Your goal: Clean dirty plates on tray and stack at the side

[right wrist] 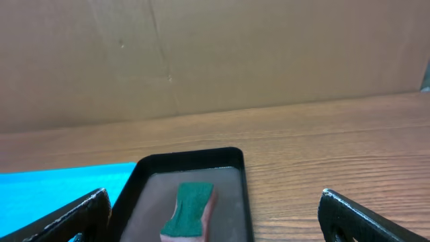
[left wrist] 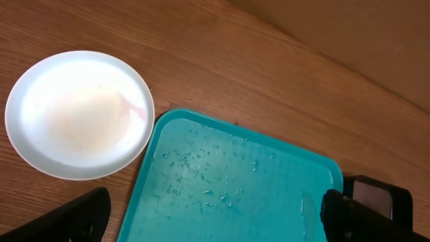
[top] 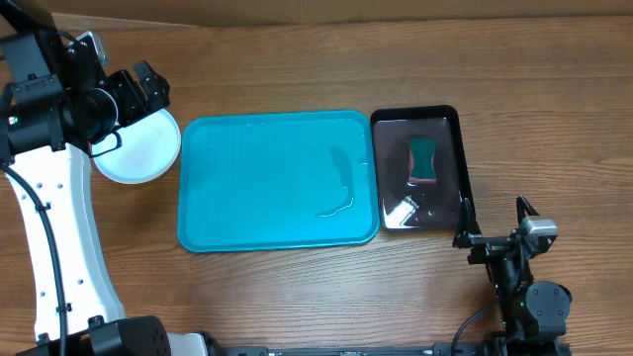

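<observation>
Table: brown wood grain, filling the overhead view and carrying everything else; a cardboard wall stands along its far edge.

Turquoise tray: lies flat at the middle of the table with its long side running left to right. Its floor is wet, with scattered drops near the left corner and a thin curved streak of water toward the right end.

Black tray: smaller and glossy, just beside the turquoise tray's right end with the rims nearly touching. A shallow film of water shines on its floor.

White plate: rests on the bare table just off the turquoise tray's far-left corner, outside the rim. Its top edge is hidden under the left arm in the overhead view. A faint pinkish streak shows near its edge on the tray side. I cannot tell whether other plates lie beneath it.

Left gripper: jaws spread wide and holding nothing, hanging over the turquoise tray's far-left corner, with the plate just to one side.

Right gripper: jaws also spread wide and holding nothing, raised well above the table, just off the black tray's near-right corner and pointing toward it.

Sponge: green on top and reddish below, lying inside the black tray toward its far half.
</observation>
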Robot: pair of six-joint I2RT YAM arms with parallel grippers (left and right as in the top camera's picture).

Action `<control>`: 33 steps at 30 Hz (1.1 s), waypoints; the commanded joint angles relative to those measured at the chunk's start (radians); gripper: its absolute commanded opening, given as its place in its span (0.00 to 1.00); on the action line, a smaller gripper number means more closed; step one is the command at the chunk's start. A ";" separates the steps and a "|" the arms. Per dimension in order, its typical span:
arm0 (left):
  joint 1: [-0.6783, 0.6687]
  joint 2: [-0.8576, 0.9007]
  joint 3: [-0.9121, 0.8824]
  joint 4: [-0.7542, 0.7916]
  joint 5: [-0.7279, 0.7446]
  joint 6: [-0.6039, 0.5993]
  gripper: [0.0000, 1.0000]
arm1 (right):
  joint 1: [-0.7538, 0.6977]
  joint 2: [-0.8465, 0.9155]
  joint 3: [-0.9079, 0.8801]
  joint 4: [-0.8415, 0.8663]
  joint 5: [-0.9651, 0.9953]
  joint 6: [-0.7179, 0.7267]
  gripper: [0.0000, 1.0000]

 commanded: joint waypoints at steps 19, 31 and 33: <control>-0.009 -0.021 -0.003 -0.001 -0.013 0.019 1.00 | 0.004 -0.008 -0.011 0.006 0.017 0.013 1.00; -0.191 -0.452 -0.007 -0.020 -0.014 0.020 1.00 | 0.004 -0.008 -0.011 0.006 0.017 0.013 1.00; -0.191 -0.532 -0.034 -0.022 -0.032 0.028 1.00 | 0.004 -0.008 -0.011 0.006 0.016 0.013 1.00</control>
